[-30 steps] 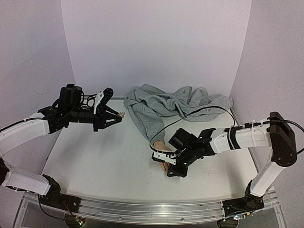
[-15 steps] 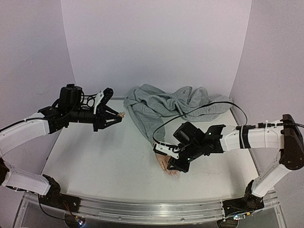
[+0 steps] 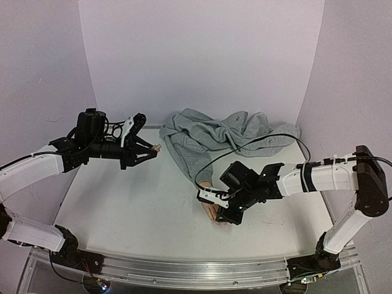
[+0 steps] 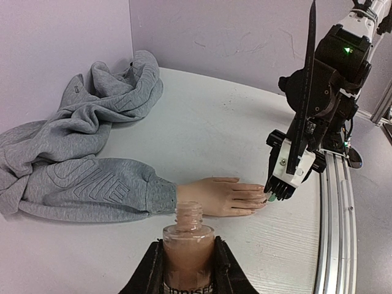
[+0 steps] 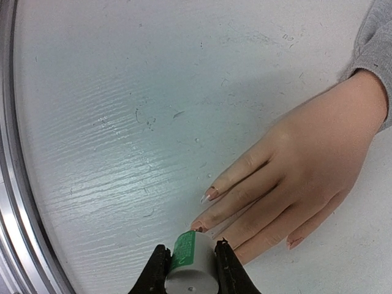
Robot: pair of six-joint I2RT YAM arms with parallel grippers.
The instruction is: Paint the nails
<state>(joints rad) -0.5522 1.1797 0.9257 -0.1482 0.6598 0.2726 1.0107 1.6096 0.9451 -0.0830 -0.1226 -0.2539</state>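
Observation:
The flesh-coloured mannequin hand (image 3: 212, 210) (image 4: 220, 196) (image 5: 300, 171) lies flat on the table, its wrist in a grey sleeve (image 4: 104, 187). The nails (image 5: 210, 193) are pale and glossy, with brownish streaks on some. My right gripper (image 3: 225, 214) (image 5: 190, 269) is shut on a white brush cap with a green label (image 5: 195, 257), tilted down at the middle fingertip; the brush itself is hidden. My left gripper (image 3: 150, 150) (image 4: 188, 272) hovers at the back left, shut on an open bottle of tan polish (image 4: 188, 242) (image 3: 157, 147).
The grey sweatshirt (image 3: 229, 136) (image 4: 73, 128) is heaped at the back of the table. White walls close off the left, back and right. A metal rail (image 3: 184, 271) (image 5: 7, 184) runs along the near edge.
The right gripper lifted back to the right off the fingers, then returned left and down onto the fingertips. The left arm with the bottle has stayed still.

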